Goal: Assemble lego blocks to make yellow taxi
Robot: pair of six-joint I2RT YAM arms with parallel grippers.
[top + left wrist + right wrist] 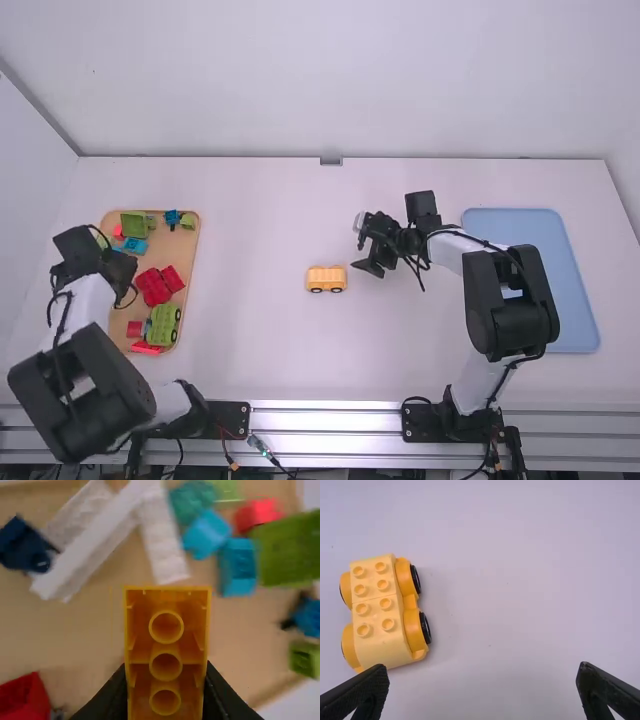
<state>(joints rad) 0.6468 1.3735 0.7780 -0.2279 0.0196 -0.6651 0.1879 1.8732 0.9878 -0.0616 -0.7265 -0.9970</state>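
One yellow block (pixel 166 654), end cut off, clamped in my left gripper (pixel 124 272) above tray's (pixel 189 250) left edge; right gripper (pixel 362 252) wide.

A smooth white table (pixel 260 220) carries a tan, round-cornered rectangular tray (pixel 186 250) at the left, a low yellow plastic block car (pixel 326 278) with a studded top and black-tyred wheels near the middle, and a flat light-blue rectangular panel (pixel 576 310) at the right.

Lettering and labels: none can be read.
Numbers: none can be made out.
Brands, signs: none legible.
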